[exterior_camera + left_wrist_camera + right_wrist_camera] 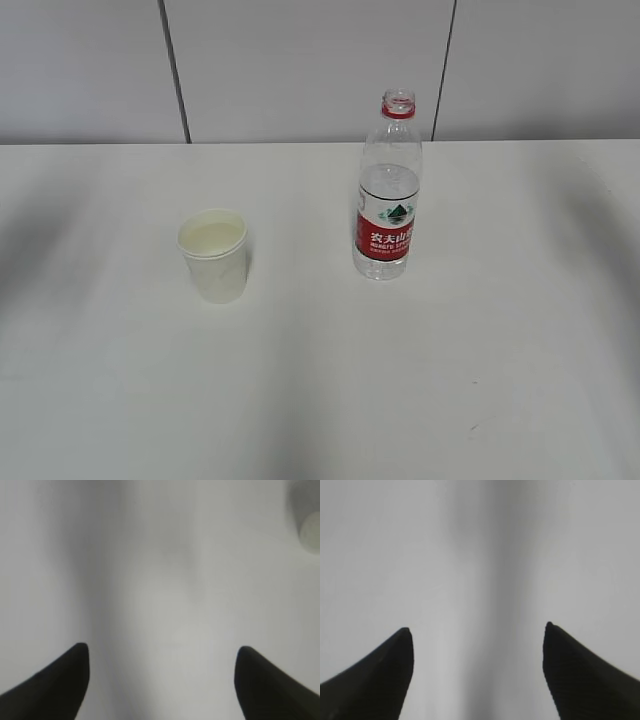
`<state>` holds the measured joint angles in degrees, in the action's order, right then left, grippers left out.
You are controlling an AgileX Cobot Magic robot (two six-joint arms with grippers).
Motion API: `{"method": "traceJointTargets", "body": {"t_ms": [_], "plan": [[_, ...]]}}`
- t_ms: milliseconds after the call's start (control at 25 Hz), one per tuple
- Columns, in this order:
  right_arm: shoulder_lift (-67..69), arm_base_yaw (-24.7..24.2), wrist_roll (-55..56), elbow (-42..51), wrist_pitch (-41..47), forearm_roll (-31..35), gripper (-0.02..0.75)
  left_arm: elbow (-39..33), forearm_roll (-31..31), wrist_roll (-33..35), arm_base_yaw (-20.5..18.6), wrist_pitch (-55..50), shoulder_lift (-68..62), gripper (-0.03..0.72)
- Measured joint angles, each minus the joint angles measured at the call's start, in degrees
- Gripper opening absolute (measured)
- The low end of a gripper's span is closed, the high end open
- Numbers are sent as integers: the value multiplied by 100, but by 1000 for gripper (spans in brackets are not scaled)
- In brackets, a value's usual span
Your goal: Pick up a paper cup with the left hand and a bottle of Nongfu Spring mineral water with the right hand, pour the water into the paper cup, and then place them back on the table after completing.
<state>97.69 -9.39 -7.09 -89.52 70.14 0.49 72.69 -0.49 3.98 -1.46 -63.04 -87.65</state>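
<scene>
In the exterior view, the white table (320,400) carries a paper cup (213,255) left of centre and an uncapped Nongfu Spring bottle (389,190) at its 3 o'clock, well apart, both upright. Water (388,220) fills the bottle's lower part. A grey panelled wall (300,65) stands at 12 o'clock. No arm shows here.

In the left wrist view, the left hand (162,652) is spread wide over bare table, holding nothing; the blurred cup sits at 2 o'clock.

In the right wrist view, the right hand (477,630) gapes likewise, empty, over bare table.
</scene>
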Motion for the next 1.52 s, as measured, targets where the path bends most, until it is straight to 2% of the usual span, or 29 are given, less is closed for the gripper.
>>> {"method": "traceJointTargets", "body": {"t_ms": [320,1040,1320,1520], "plan": [[-1044,0,-57,812,13,71,592,-194,-13,0,0,-125,786,542],[-4224,0,-84,3551,8,74,592,-2857,-69,0,0,-23,3750,542],[-5453,0,-92,4733,-324,23,592,-3709,-127,0,0,109,4952,536],[-6002,4,-97,5489,-452,-80,590,-4117,-387,0,0,202,5728,531]]}}
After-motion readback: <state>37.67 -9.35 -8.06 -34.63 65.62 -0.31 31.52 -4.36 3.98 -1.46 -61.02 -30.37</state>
